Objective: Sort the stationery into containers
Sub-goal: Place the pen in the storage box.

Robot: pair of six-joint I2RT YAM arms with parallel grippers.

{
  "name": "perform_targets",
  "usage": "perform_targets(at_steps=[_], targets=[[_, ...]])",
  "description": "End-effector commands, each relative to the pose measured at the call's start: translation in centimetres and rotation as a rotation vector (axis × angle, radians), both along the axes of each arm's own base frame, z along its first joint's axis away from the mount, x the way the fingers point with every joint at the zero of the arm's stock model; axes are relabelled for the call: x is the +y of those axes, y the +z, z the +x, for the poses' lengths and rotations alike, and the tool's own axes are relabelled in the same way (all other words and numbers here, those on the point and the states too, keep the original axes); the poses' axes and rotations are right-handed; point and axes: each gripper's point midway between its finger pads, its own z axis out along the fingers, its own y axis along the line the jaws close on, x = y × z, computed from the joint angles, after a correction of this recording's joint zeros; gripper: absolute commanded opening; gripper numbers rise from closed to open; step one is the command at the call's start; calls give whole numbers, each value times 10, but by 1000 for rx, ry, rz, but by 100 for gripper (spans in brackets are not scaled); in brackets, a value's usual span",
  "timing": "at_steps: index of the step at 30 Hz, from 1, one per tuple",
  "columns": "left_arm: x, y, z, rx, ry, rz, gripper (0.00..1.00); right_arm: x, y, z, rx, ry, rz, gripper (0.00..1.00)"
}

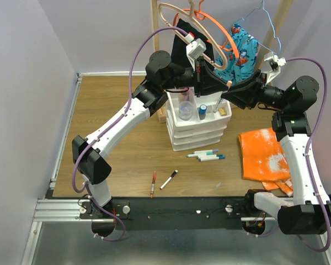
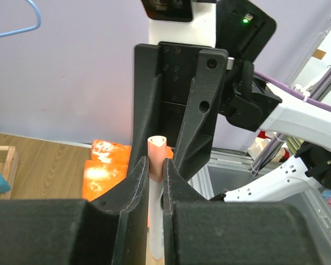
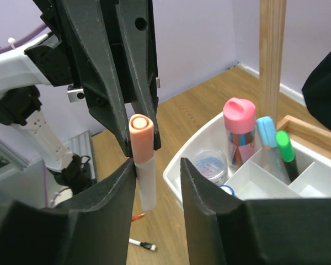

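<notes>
The left gripper is clenching the orange-capped marker. Its pads are pressing both sides of the orange cap, and the cap end is sticking out past the fingertips. The barrel is plain white and the cap a pale orange-pink with a rounded end.

The right gripper is meeting it head-on with its jaws standing astride the same marker. One finger is touching the barrel or nearly so, and the other is sitting apart with a clear gap, so it is released, not clamped. The marker is hanging in the air between the two tools.

- **Room to move:** Bare table is showing far below the jaws on the touching-finger side. On the free-finger side, the curved rim of the white organiser is running close beneath.
- **In the tray beyond that finger:** A clear round tub is sitting nearest. Behind it the pink-capped bottle, the light-blue bar and the green-capped marker are standing upright in the compartments.
- **Crowding:** A wooden post is rising just behind the tray. Hangers are dangling close above both wrists.
- **Far below, toward the arm bases:** Three pens, a red pen and a black-capped marker are lying loose. The orange cloth is lying beside the right arm.
</notes>
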Motion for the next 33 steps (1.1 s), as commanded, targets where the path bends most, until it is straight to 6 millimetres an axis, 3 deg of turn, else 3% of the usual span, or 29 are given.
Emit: perform_targets(at_steps=[1, 3, 4, 5, 7, 8, 14, 19, 20, 28, 33], targets=[[-2, 14, 0, -13, 6, -37, 11, 0, 9, 1, -49, -20, 4, 37], [-3, 13, 1, -12, 8, -36, 15, -1, 9, 2, -59, -33, 2, 29], [-3, 13, 5, -11, 33, -36, 31, -1, 9, 3, -61, -37, 0, 27], [-2, 13, 9, -14, 55, -36, 39, -2, 7, 4, -64, -45, -7, 26], [7, 16, 23, -61, 123, -26, 55, -4, 0, 8, -66, -75, -34, 24], [12, 22, 26, -89, 140, -31, 57, -5, -4, 9, -65, -85, -43, 23], [71, 40, 70, -188, 329, 1, 61, -15, -33, 25, -79, -157, -135, 20], [112, 37, 74, -212, 402, 40, 62, -23, -54, 51, -107, -236, -164, 20], [115, 28, 75, -211, 406, 59, 62, -25, -52, 57, -134, -250, -167, 20], [138, 10, 67, -220, 443, 118, 62, -36, -60, 109, -199, -351, -172, 19], [140, 0, 69, -207, 450, 140, 62, -39, -66, 129, -219, -387, -154, 19]])
